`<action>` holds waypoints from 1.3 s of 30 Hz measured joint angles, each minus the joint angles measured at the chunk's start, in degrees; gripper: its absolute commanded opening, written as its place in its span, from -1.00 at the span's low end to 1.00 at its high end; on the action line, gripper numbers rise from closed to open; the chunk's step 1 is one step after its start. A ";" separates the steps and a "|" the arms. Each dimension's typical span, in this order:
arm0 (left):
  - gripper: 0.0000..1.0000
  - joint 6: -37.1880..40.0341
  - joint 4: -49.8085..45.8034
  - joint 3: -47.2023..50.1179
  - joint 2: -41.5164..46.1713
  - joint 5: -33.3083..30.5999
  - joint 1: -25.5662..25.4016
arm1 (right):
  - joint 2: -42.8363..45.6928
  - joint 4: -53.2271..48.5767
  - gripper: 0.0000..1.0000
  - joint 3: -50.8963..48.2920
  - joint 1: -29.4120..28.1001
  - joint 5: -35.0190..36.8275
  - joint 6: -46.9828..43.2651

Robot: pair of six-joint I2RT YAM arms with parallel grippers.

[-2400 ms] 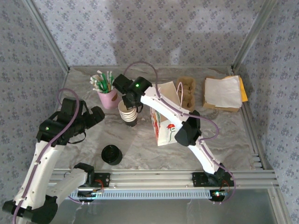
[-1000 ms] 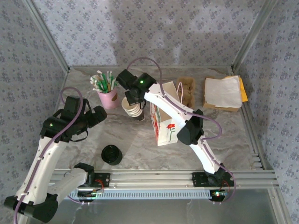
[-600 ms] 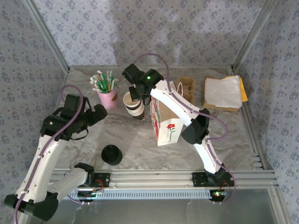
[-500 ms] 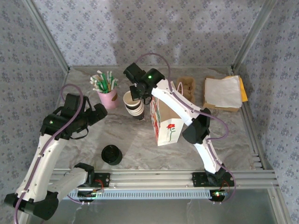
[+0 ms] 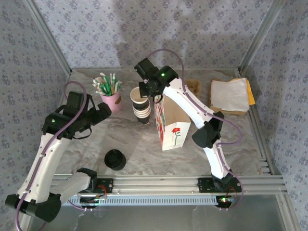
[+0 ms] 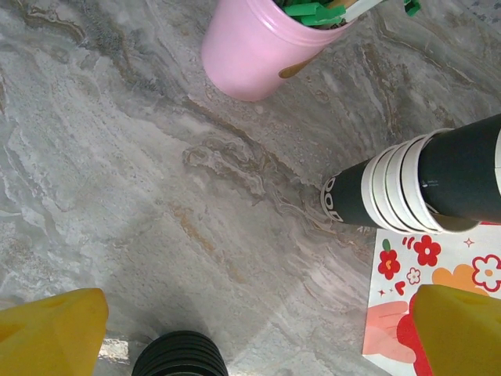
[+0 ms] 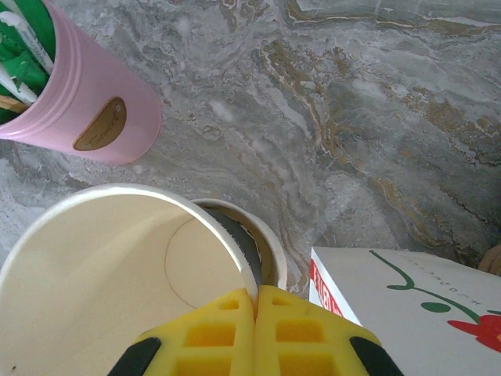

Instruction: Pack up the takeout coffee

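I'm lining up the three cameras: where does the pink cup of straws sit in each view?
Top external: pink cup, left of centre, toward the back.
Left wrist: pink cup at the top edge, centre.
Right wrist: pink cup in the upper left.
Shared landmark: flower-printed bag, to its right in every view.

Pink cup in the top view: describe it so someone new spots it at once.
On the marbled table, look toward the far left, just left of the stacked paper cups. The pink cup is the one coloured cup, bristling with green-and-white straws.
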State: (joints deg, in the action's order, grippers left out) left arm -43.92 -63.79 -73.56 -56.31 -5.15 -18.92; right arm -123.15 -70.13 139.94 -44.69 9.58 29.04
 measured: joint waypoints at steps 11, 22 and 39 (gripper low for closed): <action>0.99 1.49 -1.29 -4.85 -1.22 -0.50 0.00 | 3.82 -0.17 -0.99 3.93 0.13 0.68 -2.99; 1.00 1.25 -13.55 -15.78 -1.66 -8.63 0.00 | 13.40 -1.27 -0.95 0.98 -9.07 1.60 -7.13; 0.99 -1.20 -18.34 -7.26 3.39 -5.70 0.00 | 31.36 16.46 -0.95 -57.88 -22.29 -6.23 -8.76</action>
State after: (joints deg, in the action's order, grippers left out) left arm -45.12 -82.13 -80.82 -52.93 -10.85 -18.92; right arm -91.79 -53.67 82.06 -66.98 3.36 20.27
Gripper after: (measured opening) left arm 0.997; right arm 0.051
